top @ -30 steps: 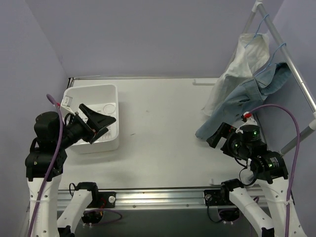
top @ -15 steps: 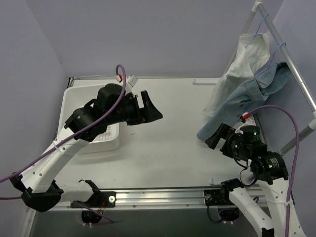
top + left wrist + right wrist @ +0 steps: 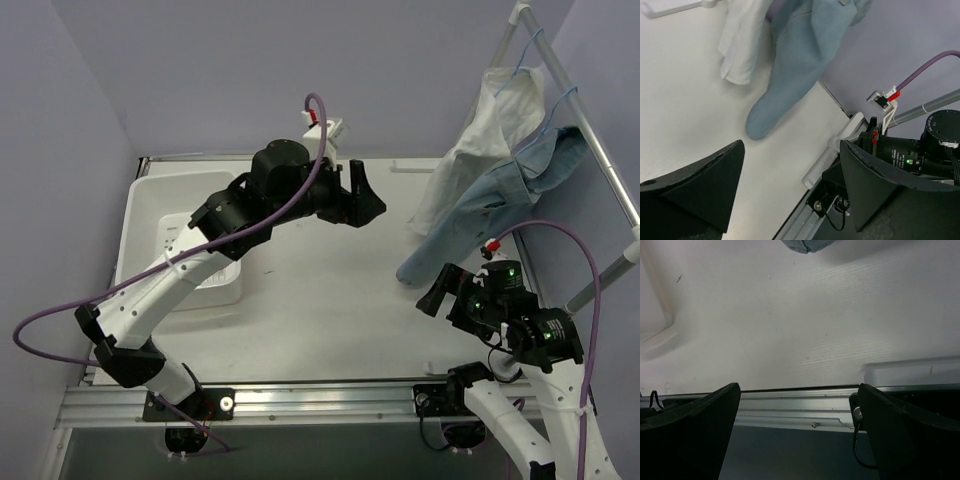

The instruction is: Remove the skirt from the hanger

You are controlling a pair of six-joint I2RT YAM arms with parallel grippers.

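White tabletop [image 3: 330, 280] meets lavender walls [image 3: 250, 70]; denim skirt [image 3: 485, 200] hangs at right.

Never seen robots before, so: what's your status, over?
Both jaws open, empty. Denim skirt on hanger, untouched. White garment hangs against it.

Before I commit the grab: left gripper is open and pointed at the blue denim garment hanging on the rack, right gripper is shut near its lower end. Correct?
No: the right gripper is open, not shut; the right wrist view shows its fingers spread wide with nothing between them. The left gripper is indeed open and pointed at the blue denim garment.
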